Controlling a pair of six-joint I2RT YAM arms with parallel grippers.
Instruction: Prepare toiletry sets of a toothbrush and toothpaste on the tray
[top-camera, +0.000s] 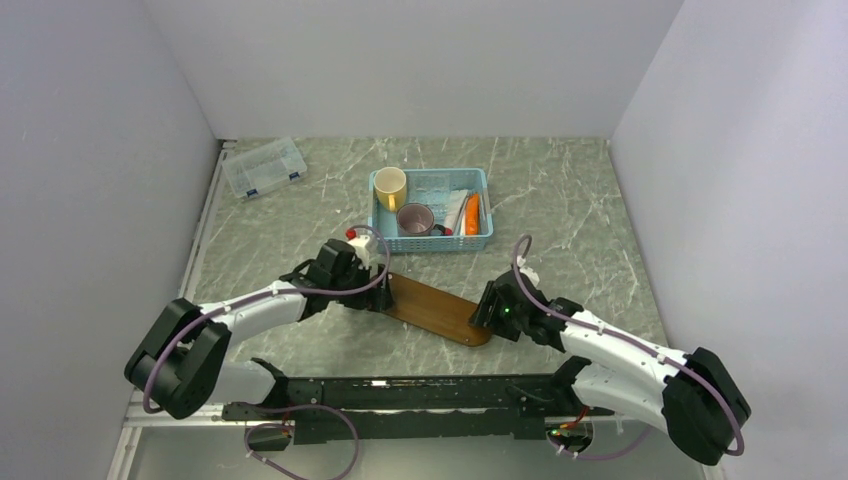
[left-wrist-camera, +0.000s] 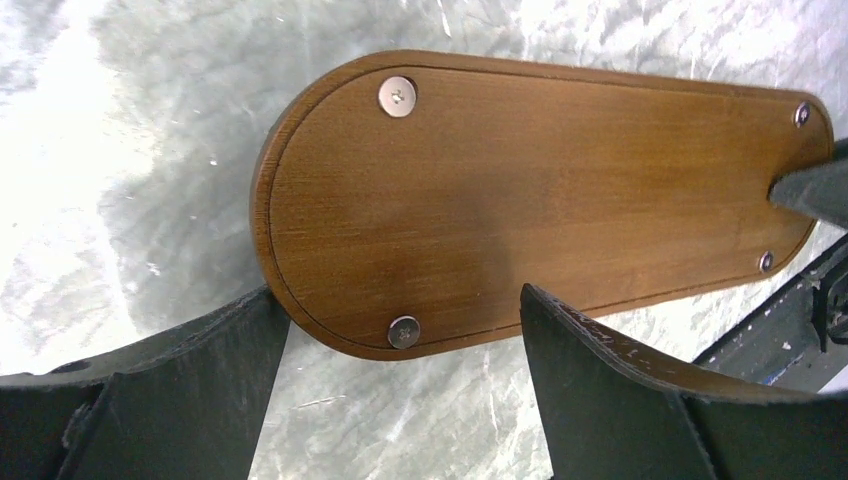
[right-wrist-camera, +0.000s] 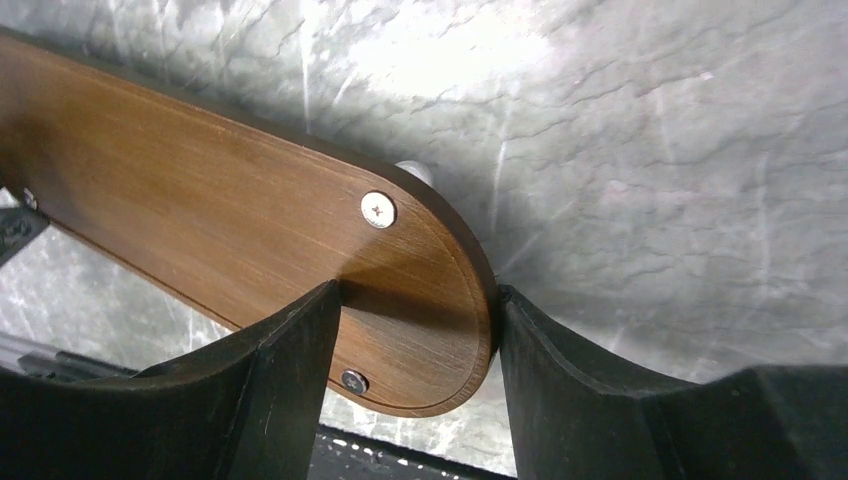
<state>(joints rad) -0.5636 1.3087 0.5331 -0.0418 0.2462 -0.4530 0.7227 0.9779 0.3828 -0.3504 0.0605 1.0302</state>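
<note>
Left gripper (left-wrist-camera: 400, 300): fingers spread wide, empty, poised over one rounded end of the tray (left-wrist-camera: 520, 190), which runs on ahead of them. Right gripper (right-wrist-camera: 418, 290): jaws part-open astride the opposite end, one finger on the top face, one against the rim; whether they pinch cannot be told. The tray looks stiff, flat, smooth and probably light. It sits low, so the rounded ends offer the likeliest hold. Basket (top-camera: 432, 243) lies well beyond both claws.
</note>
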